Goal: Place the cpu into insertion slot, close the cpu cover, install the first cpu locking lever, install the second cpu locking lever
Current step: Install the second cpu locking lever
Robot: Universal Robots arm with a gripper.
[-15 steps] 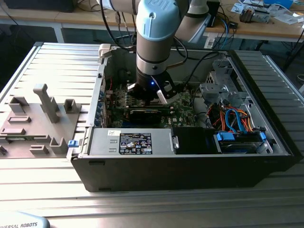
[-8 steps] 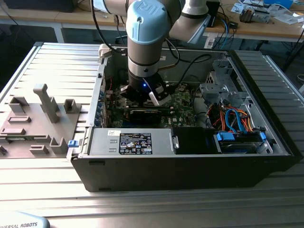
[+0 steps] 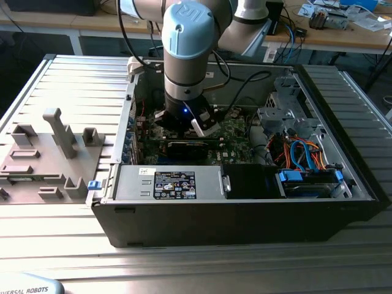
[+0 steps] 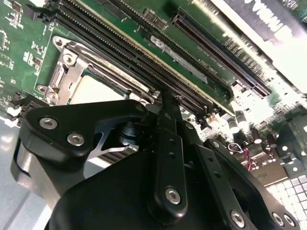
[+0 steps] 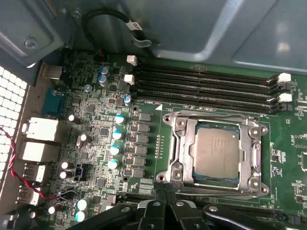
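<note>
The tool hangs with its fingers pressed together on nothing, tips just beside the near edge of the insertion slot. The cpu already lies seated there, and the cpu cover frames it, apparently down. Judging by that, the locking-lever stage is in hand; it calls for a precise push on a thin lever.
</note>
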